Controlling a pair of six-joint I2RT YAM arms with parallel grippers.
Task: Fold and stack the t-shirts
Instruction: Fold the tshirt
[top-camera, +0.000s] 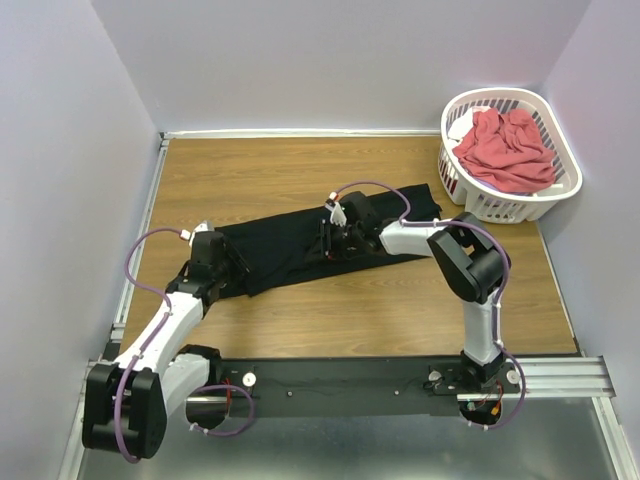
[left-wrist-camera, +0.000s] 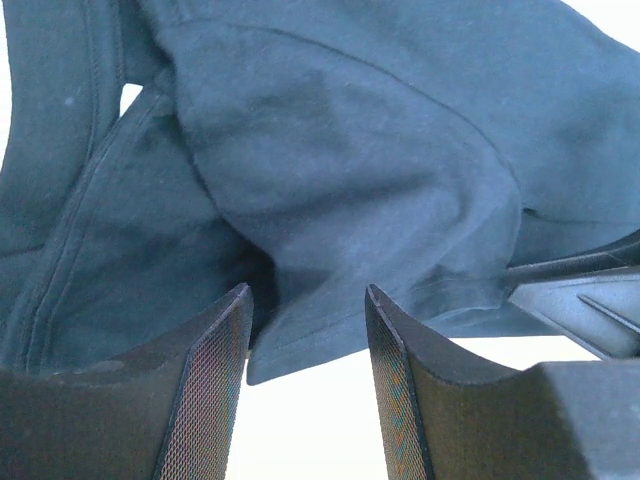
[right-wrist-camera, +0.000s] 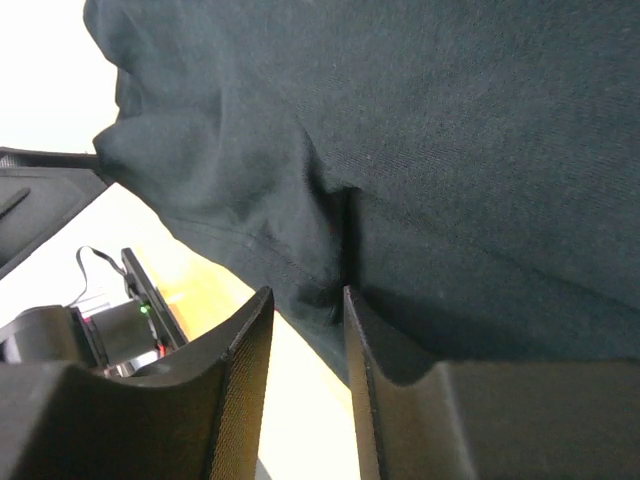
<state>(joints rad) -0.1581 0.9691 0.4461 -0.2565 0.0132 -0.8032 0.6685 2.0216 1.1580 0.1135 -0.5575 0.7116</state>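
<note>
Two arms are meeting the black shirt, lying as a long band across the counter. Its left end is sitting between the spread left jaws; the right jaws are hovering narrowly apart mid-hem, grip unclear.

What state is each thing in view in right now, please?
black t-shirt, lying in a long strip on the table
white laundry basket, upright
coral-red t-shirt, crumpled in the basket
left claw, open, shirt hem at its tips
right claw, narrow gap around a shirt fold, grip unclear
</note>
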